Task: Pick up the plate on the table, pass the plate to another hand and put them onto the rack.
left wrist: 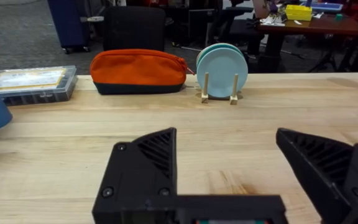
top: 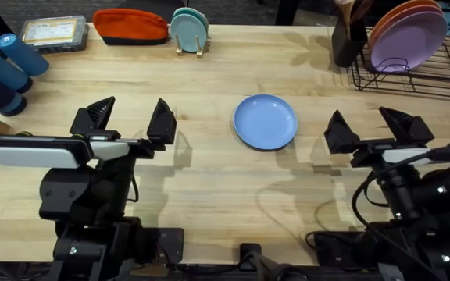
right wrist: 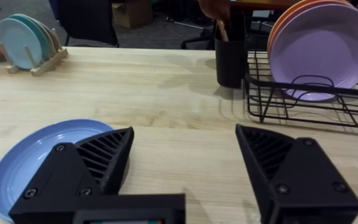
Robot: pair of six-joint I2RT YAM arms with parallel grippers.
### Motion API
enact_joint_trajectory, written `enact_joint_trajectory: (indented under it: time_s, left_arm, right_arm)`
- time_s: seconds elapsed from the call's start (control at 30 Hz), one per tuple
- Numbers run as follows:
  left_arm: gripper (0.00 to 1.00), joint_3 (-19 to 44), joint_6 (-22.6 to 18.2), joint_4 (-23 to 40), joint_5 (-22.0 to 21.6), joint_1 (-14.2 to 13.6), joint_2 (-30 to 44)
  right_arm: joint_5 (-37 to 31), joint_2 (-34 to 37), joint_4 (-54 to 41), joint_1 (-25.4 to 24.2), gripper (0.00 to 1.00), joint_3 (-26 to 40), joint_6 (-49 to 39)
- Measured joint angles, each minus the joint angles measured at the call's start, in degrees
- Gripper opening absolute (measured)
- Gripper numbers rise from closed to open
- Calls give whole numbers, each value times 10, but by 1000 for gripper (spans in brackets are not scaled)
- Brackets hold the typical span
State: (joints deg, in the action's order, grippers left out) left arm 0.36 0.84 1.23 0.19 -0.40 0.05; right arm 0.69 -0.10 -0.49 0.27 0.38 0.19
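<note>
The light-blue plate (top: 266, 121) lies flat near the middle of the table (top: 209, 172); the right wrist view shows the plate (right wrist: 39, 155) partly behind a finger. My left gripper (top: 129, 117) stands open to the plate's left, holding nothing; in its own view the left gripper (left wrist: 229, 165) faces bare wood. To the plate's right my right gripper (top: 369, 123) is open and empty, and the right gripper (right wrist: 182, 162) points toward the back. The black wire rack (top: 412, 74) sits at the back right, and the rack (right wrist: 303, 99) holds a lavender and an orange plate.
A wooden holder with small teal plates (top: 189, 33) and an orange pouch (top: 130, 26) stand at the back. A clear plastic case (top: 53, 33) and blue cylinders (top: 6, 66) sit at the back left. A dark utensil cup (top: 348, 39) stands beside the rack.
</note>
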Motion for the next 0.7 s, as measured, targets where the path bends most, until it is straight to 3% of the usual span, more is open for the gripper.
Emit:
enact_joint_trajectory:
  time_s: [0.6, 0.7]
  left_arm:
    - [993, 0, 0, 0, 2, 0, 0]
    - [993, 5, 0, 8, 10, 0, 0]
  right_arm:
    - [0, 0, -14, 1, 998, 5, -10]
    - [2, 0, -51, 1, 998, 23, -12]
